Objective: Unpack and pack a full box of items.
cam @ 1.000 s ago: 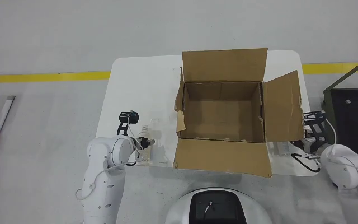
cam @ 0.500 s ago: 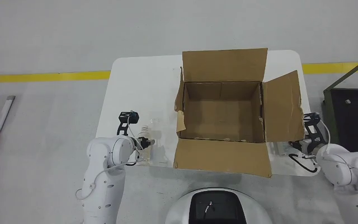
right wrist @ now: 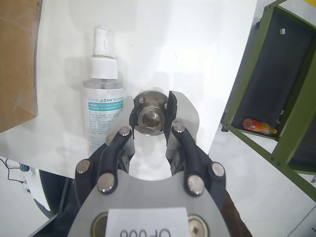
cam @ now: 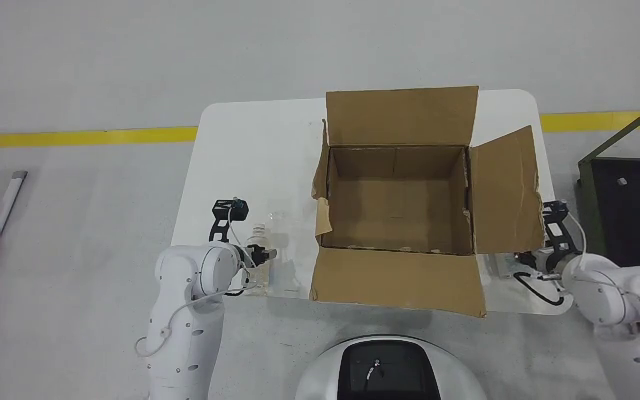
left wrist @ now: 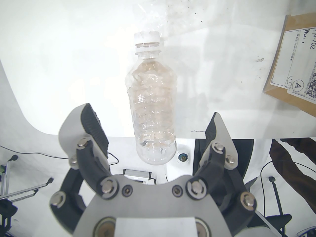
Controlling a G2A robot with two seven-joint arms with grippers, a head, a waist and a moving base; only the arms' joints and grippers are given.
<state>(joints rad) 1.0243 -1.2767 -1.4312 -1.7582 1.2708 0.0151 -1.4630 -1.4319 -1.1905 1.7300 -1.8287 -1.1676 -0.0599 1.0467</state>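
While the one cardboard box (cam: pixel 400 282) sits open at the middle of the white table (cam: pixel 255 150), flaps out, four loose items lie outside it: one clear water bottle (left wrist: pixel 153 104), one clear plastic bag (left wrist: pixel 172 10), one spray bottle (right wrist: pixel 103 99) and one round metal flange (right wrist: pixel 150 120). Water bottle lies on its side at the table's near-left edge, base sticking out past the edge, white cap toward the bag just beyond it. Left gripper (left wrist: pixel 151 118) is spread wide, a finger on either side of the bottle's lower half, neither pad touching it. Right gripper (right wrist: pixel 153 104), at the near-right corner, is opening around the flange, letting it go; can't tell if the flange is off the table. Spray bottle lies just beside it, between flange and box flap. Off the table to the right: one green rack (right wrist: pixel 246 67) with one orange bottle (right wrist: pixel 258 126) inside.
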